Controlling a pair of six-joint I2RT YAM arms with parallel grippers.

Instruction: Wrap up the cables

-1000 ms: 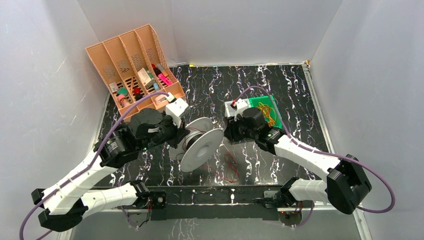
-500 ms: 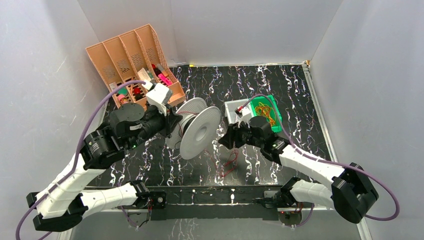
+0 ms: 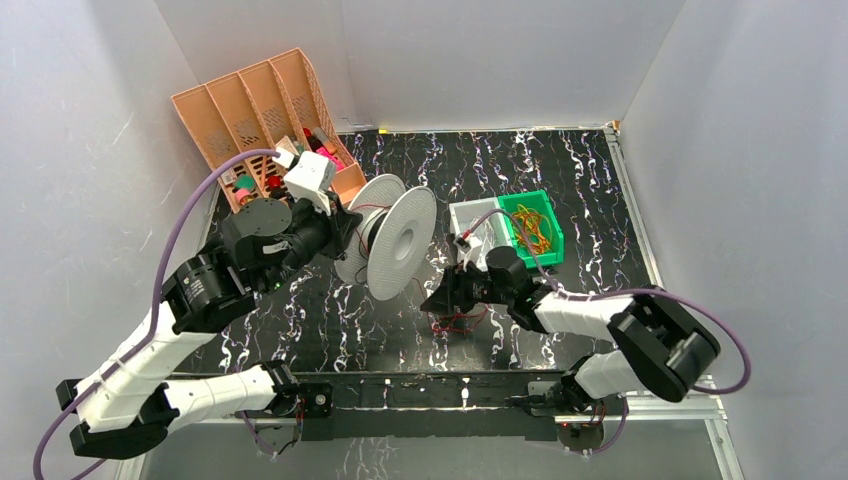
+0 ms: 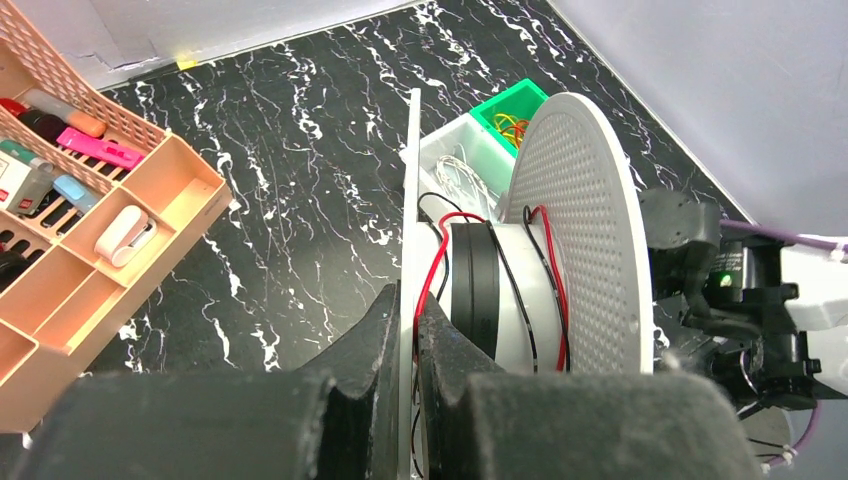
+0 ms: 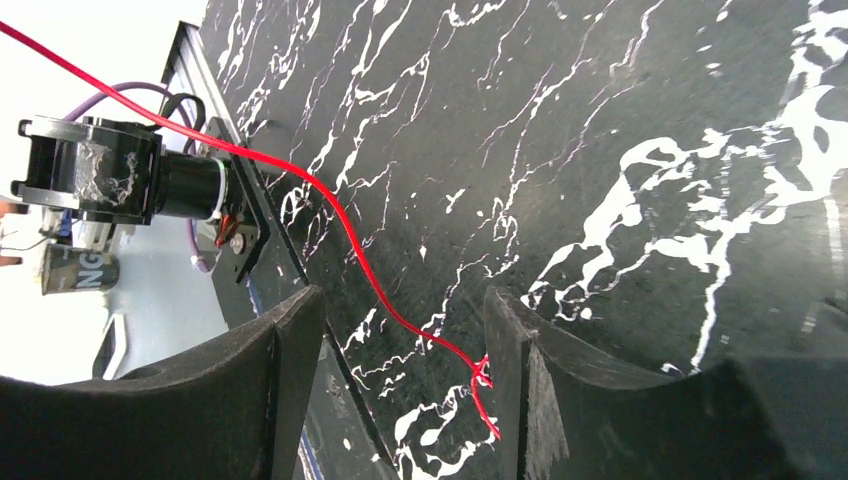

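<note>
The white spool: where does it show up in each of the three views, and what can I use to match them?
Top external: the white spool is at the centre, left of the green bin.
Left wrist: right of centre, its near flange pinched in the left gripper.
Right wrist: not in view.
Shared landmark: the red cable, present in all three views.

- The left gripper is holding a white spool on edge at the middle of the marbled black table.
- The right gripper is hanging low over a tangle of thin red cables toward the near edge.
- An orange organizer is standing at the far left corner; a green bin and a clear bin are sitting side by side right of centre.
</note>
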